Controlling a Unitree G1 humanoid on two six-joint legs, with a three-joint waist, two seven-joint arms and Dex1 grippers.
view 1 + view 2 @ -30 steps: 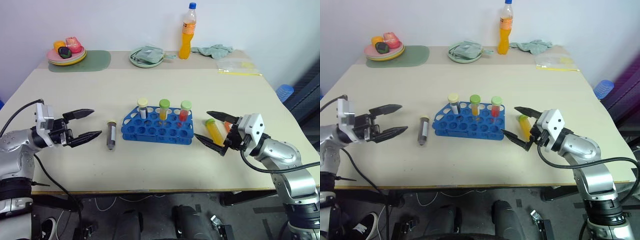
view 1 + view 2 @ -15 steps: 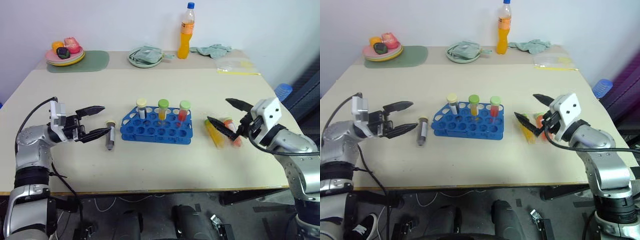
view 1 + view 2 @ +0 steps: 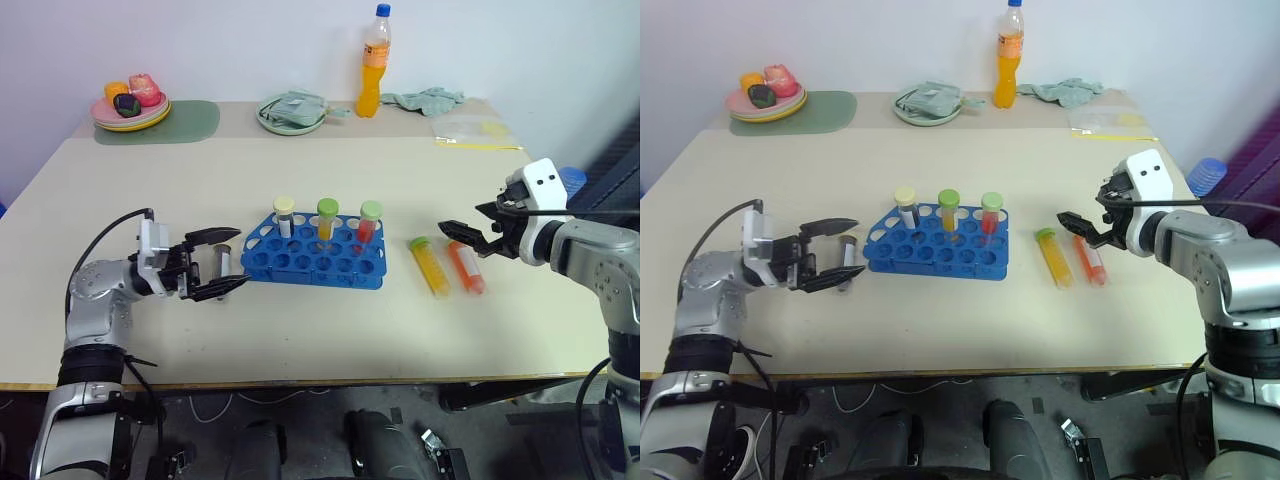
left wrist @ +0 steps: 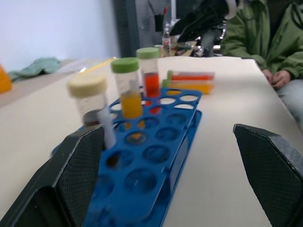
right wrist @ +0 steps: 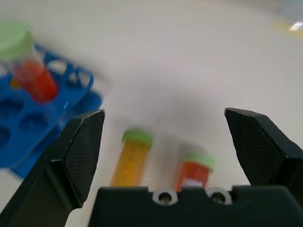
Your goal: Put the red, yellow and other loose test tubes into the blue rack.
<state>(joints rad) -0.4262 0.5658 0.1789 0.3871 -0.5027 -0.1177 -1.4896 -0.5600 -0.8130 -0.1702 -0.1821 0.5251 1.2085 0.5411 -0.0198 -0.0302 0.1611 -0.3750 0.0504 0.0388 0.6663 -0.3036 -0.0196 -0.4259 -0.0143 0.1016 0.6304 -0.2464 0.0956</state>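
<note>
A: Hands?
B: Left hand (image 3: pixel 222 265) fingers apart, empty, beside blue rack (image 3: pixel 314 257) mid-counter. Right hand (image 3: pixel 468 233) apart, empty.
A: Tubes?
B: Yellow tube (image 3: pixel 432 266), red tube (image 3: pixel 465 266) lying toward the counter's right edge.

The left pincer (image 3: pixel 222 266) stood wide open and empty, pointing level across toward the robot's right, its two black fingers (image 4: pixel 80 163) spread one above the other in the head view. The left forearm ran behind it, elbow bent. The right pincer (image 3: pixel 468 229) was also spread open and empty, tipped slightly downward and aimed toward the robot's left, its arm reaching in behind it.
</note>
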